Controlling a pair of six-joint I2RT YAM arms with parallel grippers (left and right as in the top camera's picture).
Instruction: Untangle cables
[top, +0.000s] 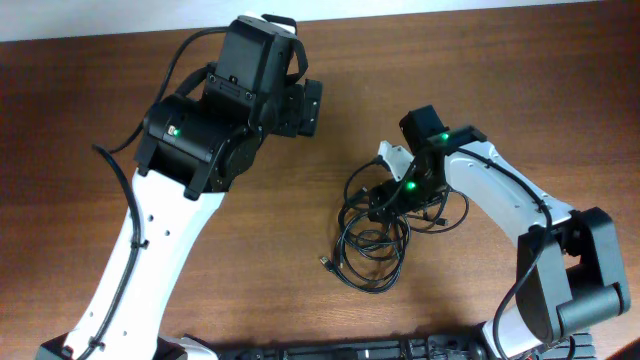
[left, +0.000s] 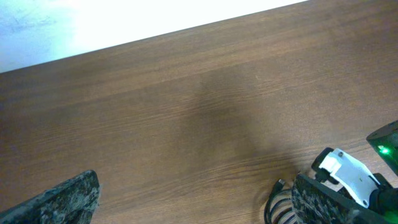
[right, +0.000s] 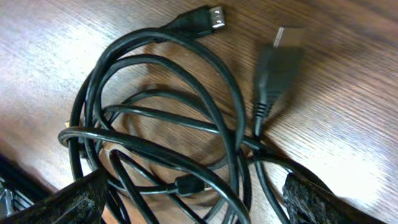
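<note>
A tangle of black cables (top: 375, 240) lies on the wooden table right of centre. In the right wrist view the cables (right: 168, 134) form overlapping loops, with a small plug (right: 208, 17) and a larger USB plug (right: 280, 59) at the top. My right gripper (top: 392, 205) is down over the tangle's upper part, open, its two fingers (right: 199, 199) straddling several strands. My left gripper (top: 305, 108) is open and empty, held above bare table to the upper left of the cables; its fingers (left: 199, 202) frame bare wood, with the cable edge (left: 277, 202) at lower right.
The table's far edge (left: 186, 28) meets a white wall. A dark strip (top: 350, 350) runs along the table's near edge. The left arm's own cable (top: 120, 165) hangs beside it at left.
</note>
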